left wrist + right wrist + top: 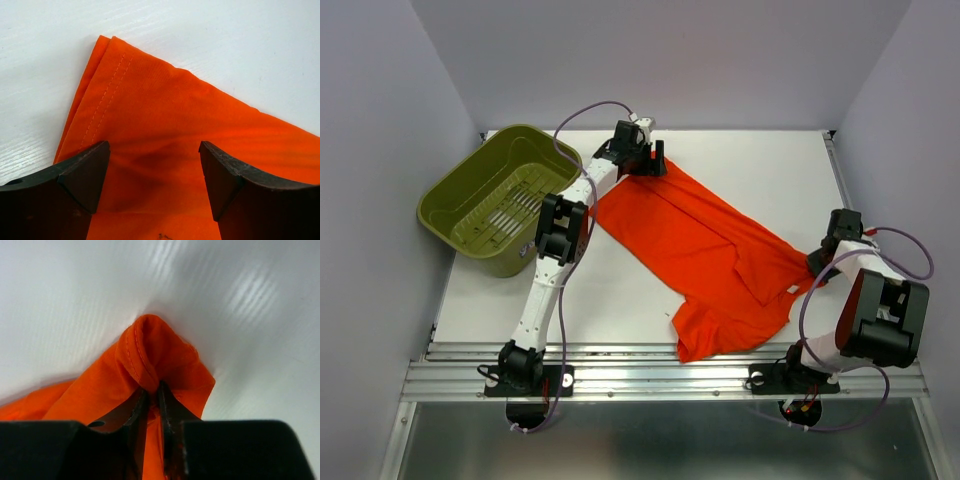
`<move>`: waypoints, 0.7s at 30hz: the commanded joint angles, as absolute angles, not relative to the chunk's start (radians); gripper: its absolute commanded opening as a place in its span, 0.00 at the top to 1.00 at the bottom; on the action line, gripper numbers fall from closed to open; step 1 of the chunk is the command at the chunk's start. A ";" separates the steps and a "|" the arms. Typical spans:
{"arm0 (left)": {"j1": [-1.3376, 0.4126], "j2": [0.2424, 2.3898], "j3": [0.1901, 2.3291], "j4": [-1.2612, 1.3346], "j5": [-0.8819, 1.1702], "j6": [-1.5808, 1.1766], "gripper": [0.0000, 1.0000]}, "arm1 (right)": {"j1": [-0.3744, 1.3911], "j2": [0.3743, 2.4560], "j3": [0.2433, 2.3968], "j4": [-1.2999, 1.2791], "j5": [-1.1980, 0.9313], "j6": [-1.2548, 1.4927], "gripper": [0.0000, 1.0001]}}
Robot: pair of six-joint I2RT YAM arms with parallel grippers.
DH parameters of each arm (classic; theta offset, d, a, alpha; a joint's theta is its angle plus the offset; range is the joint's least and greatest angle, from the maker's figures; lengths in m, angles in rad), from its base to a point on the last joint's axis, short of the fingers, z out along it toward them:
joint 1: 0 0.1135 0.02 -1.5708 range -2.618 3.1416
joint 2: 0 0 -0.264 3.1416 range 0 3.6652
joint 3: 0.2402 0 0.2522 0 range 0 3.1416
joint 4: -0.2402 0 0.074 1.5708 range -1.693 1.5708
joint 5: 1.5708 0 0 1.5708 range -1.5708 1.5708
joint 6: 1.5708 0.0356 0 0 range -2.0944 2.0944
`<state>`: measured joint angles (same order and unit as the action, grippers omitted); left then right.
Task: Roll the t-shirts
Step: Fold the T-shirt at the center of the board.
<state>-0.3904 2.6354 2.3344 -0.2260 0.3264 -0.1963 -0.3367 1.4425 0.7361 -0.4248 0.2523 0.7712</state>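
T-shirt [710,250] long axis diagonal, far-left to near-right; left jaws wide, empty; right jaws pinching hem.

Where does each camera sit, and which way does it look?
Top: above, behind the robot, looking down at table, basket, t-shirt; left arm and right arm show.
Left wrist: on that arm, looking past the open left gripper at the t-shirt's stitched corner.
Right wrist: on that arm, looking past the right gripper, pinched on a t-shirt fold.
Shared: all three see the t-shirt.
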 commanded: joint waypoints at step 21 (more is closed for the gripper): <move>-0.356 2.595 2.304 -0.301 0.291 -0.206 0.16 | -0.353 1.635 0.837 -0.331 0.268 0.721 0.75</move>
<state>-0.3885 2.6343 2.3337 -0.2268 0.3248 -0.1978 -0.3428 1.5322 0.8116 -0.4156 0.2409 0.7097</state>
